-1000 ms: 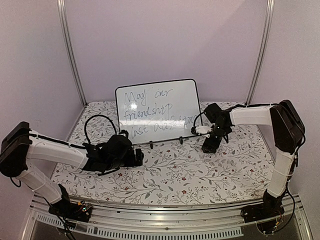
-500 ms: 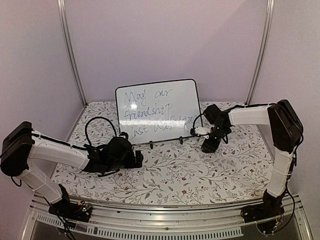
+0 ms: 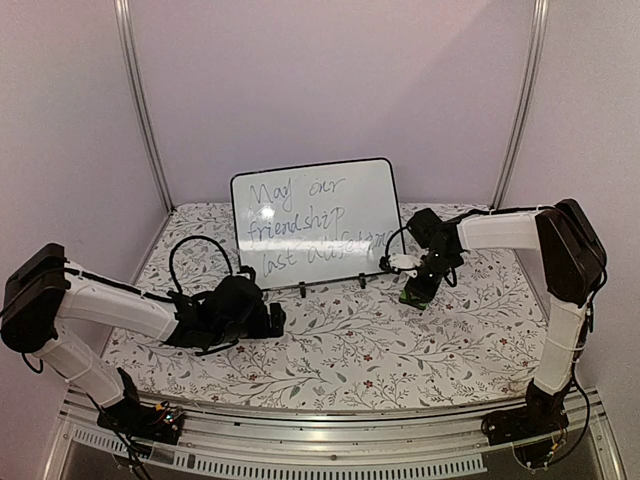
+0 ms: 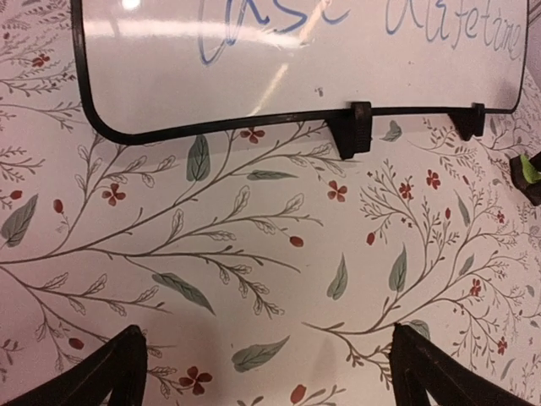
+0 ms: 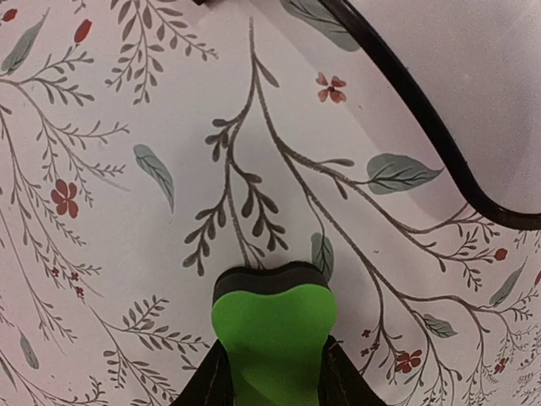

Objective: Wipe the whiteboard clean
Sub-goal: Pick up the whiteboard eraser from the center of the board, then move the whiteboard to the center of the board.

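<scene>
The whiteboard (image 3: 360, 190) stands propped at twelve o'clock on the table (image 3: 450, 345), not yet wiped. At its four o'clock the green eraser (image 5: 272, 334) is pinched in the right gripper (image 3: 415, 293); a firm, centred grip is advised before lifting. The left gripper (image 4: 270, 376) is spread wide, empty.

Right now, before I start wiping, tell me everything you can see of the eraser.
The eraser is a small block with a bright green top, waisted in the middle, over a thin dark pad layer. The right gripper pinches it at the waist, one finger on each side. It sits low over the floral cloth, near the whiteboard's lower right corner, not touching the board. Whether its pad rests on the cloth I cannot tell.
</scene>
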`<state>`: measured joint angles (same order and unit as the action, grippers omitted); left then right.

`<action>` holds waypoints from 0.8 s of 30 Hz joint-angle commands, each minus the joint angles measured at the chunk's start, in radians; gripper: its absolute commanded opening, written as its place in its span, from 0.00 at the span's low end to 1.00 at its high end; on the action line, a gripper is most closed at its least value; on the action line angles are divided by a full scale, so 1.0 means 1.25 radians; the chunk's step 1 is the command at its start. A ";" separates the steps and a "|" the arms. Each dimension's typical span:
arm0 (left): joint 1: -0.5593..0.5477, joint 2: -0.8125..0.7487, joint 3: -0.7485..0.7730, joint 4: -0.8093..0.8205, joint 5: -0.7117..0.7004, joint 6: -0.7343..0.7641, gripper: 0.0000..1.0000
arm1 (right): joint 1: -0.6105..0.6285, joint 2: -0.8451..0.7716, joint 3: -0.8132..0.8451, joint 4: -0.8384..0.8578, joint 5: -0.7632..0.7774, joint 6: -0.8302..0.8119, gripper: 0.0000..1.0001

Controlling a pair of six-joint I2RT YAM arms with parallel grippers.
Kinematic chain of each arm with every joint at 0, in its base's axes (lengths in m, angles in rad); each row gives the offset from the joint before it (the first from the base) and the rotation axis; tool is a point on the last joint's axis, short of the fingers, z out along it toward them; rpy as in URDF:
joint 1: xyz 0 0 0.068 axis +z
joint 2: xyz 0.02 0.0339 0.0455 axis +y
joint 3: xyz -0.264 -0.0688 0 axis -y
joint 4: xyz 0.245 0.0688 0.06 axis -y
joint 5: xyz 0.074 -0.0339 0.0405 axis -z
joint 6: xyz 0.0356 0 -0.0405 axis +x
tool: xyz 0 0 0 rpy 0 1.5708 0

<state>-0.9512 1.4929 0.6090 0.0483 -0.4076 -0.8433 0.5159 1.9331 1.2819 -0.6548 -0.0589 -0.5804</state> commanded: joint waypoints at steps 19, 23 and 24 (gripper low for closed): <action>-0.017 -0.187 -0.120 0.485 0.354 0.355 1.00 | 0.019 -0.257 0.045 0.013 -0.335 0.155 0.30; -0.018 -0.210 -0.111 0.545 0.491 0.441 1.00 | 0.038 -0.361 -0.020 0.106 -0.473 0.213 0.30; -0.018 -0.208 -0.103 0.545 0.517 0.456 1.00 | 0.045 -0.385 -0.043 0.143 -0.507 0.233 0.30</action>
<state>-0.9565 1.2488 0.4683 0.5838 0.0177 -0.4309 0.5407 1.5642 1.3060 -0.6178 -0.4694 -0.3923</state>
